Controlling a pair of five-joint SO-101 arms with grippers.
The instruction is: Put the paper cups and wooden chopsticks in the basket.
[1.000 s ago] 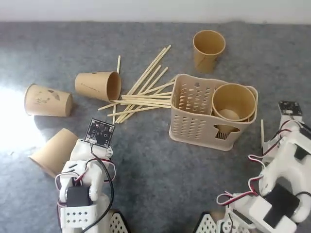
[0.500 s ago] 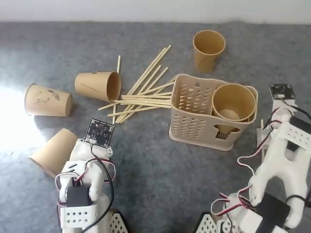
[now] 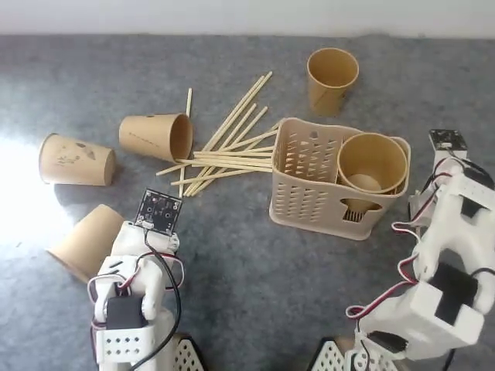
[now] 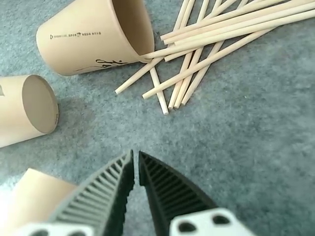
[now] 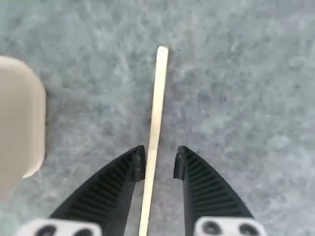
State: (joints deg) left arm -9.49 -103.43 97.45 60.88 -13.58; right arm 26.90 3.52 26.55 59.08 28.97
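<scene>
R gripper (image 5: 156,160) is straddling, fingers apart, the chopstick (image 5: 158,98) toward the table's (image 3: 255,294) right edge (prob. light, stiff, thin, so pinch mid-length); L gripper (image 4: 136,167) is sitting closed, empty.

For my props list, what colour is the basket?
Pale beige, with perforated walls; the basket shows best in the high view.

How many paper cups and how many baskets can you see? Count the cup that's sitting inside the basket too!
Paper cups: 5
Basket: 1
Total: 6
</scene>
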